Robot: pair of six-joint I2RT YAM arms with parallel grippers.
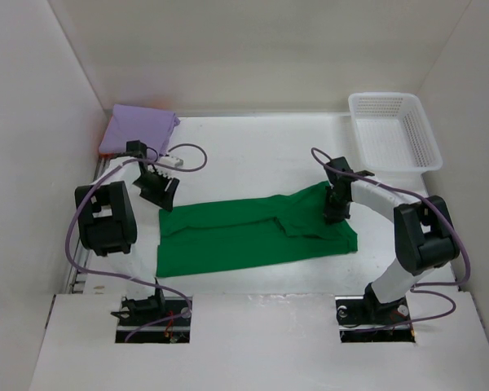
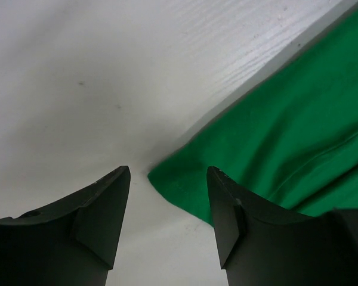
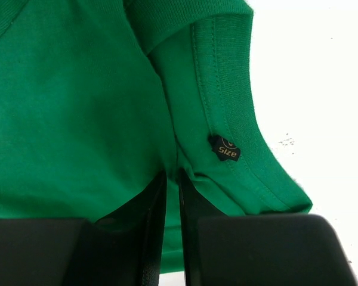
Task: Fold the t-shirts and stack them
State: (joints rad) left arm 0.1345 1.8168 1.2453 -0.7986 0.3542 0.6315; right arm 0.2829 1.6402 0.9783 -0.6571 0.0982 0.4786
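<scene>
green t-shirt (image 1: 253, 232) part-folded mid-table, lavender t-shirt (image 1: 138, 129) far-left

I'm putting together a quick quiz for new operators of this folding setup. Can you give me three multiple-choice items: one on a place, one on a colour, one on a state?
1. Where does the basket stand on the table?
A. far right corner
B. the middle
C. near left edge

2. What colour is the shirt spread out in the middle?
A. orange
B. green
C. white

3. How does the left gripper stand?
A. shut on the shirt
B. open, holding nothing
C. out of view

Answers:
1 A: the top view shows it by the far and right walls.
2 B: all three views show green cloth.
3 B: the left wrist view shows the fingers apart, with only the shirt's corner beyond them.
</scene>
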